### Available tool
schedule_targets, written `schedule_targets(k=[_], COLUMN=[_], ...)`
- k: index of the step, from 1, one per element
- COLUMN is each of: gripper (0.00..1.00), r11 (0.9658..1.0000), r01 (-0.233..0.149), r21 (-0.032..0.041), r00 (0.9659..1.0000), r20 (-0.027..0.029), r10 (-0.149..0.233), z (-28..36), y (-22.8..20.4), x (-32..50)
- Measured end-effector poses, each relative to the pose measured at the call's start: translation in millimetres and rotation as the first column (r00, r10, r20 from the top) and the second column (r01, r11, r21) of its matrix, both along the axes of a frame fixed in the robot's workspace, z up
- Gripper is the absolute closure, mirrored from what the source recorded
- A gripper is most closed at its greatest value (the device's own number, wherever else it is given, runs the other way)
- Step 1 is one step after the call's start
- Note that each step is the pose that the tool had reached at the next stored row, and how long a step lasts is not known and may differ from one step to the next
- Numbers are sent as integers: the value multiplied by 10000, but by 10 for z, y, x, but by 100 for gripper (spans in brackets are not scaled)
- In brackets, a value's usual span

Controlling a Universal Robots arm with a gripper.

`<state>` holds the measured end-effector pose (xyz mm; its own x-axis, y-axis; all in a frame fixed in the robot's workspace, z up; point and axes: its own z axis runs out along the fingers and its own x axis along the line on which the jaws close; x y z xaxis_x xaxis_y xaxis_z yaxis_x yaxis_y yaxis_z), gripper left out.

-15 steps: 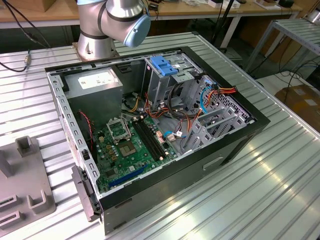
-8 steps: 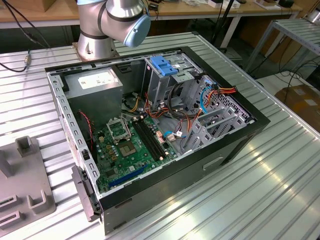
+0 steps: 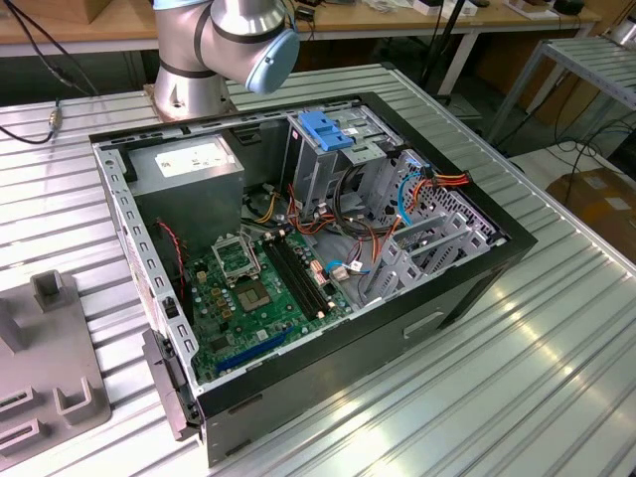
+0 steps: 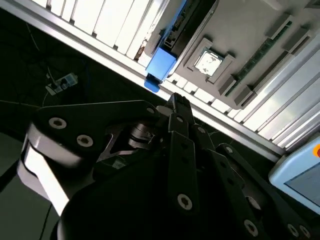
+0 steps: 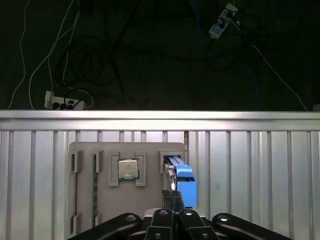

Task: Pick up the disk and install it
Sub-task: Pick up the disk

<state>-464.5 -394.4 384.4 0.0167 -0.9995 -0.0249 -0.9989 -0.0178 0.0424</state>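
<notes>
Gripper closed and empty, with the disk just in front of its tips.

In both wrist views the gripper [image 5: 171, 180] [image 4: 177, 102] has its two fingers drawn together with no gap, and nothing is held between them. The disk [image 5: 186, 187] [image 4: 161, 67] shows its blue rail and stands on edge in the grey holder plate [image 5: 152, 210] [image 4: 240, 30], just beyond the fingertips. I cannot tell if they touch it. A square chip [image 5: 128, 170] sits in the same plate, further to the side of the gripper. The plate lies on the ribbed metal table [image 5: 250, 175].
</notes>
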Motion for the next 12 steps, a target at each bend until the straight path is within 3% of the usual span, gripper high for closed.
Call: schedule_targets(k=[1, 2, 4, 6, 11, 12], gripper=[90, 90, 90, 83, 47, 47], r11=[9999, 9999, 9999, 9999, 10000, 10000], r01=[-112, -113, -114, -103, 33, 45], r21=[-2, -2, -3, -3, -5, -5], r00=[9999, 9998, 9997, 9997, 9997, 9997], r20=[102, 166, 222, 233, 242, 245], r10=[112, 113, 114, 103, -33, -45], z=[-11, -18, -35, -60, -132, -143], y=[0, 0, 2, 23, 65, 68], x=[0, 0, 6, 15, 30, 30])
